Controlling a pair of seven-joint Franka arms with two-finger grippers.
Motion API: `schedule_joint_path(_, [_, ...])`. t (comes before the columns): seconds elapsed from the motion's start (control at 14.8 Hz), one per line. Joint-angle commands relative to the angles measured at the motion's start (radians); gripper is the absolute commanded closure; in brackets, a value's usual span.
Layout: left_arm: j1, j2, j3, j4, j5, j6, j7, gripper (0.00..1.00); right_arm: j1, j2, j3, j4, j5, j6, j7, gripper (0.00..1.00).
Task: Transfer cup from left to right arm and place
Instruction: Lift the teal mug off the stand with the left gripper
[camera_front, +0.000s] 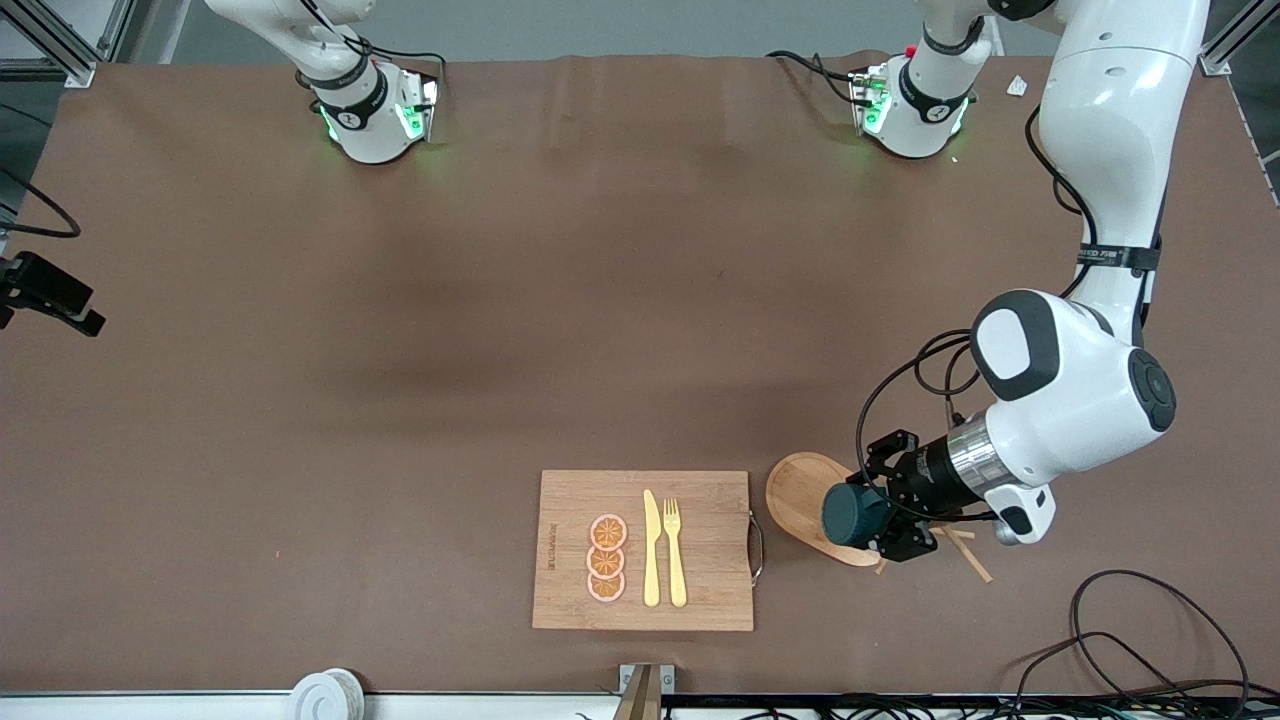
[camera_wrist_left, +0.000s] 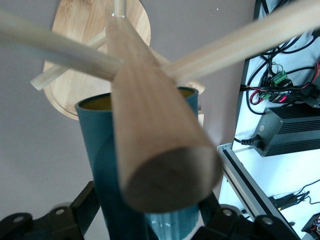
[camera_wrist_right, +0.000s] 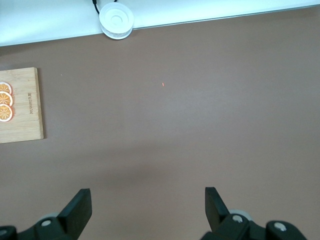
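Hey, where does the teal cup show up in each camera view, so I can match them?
Front view: the cup is tilted mouth-down in the shut left gripper, over the wooden peg stand beside the cutting board.
Left wrist view: cup close up between the fingers, partly hidden by the stand's post.
Right wrist view: not in it.
Shared landmark: the peg stand's oval base, in front and left wrist views.

A brown-covered table (camera_front: 400, 350) fills the frame. At lower centre lies a bamboo cutting board (camera_front: 710, 590); just beside it, lower right, an oval wooden stand base (camera_front: 800, 490). Cables (camera_front: 1130, 620) trail bottom right.
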Motion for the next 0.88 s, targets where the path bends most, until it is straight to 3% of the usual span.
schedule_joint_path(0.0, [-0.008,-0.019,0.001,0.018,0.0,-0.034,-0.031,0.52,-0.02,-0.007,0.016,0.002,-0.008,-0.008,0.001,0.0])
schedule_joint_path(0.27, [-0.064,-0.073,-0.001,0.019,0.035,-0.105,-0.032,0.52,-0.02,-0.007,0.016,0.002,-0.011,-0.009,-0.01,0.0])
schedule_joint_path(0.81, [-0.406,-0.061,0.007,0.019,0.522,-0.106,-0.172,0.52,-0.02,-0.007,0.016,0.002,-0.011,-0.008,-0.01,0.0])
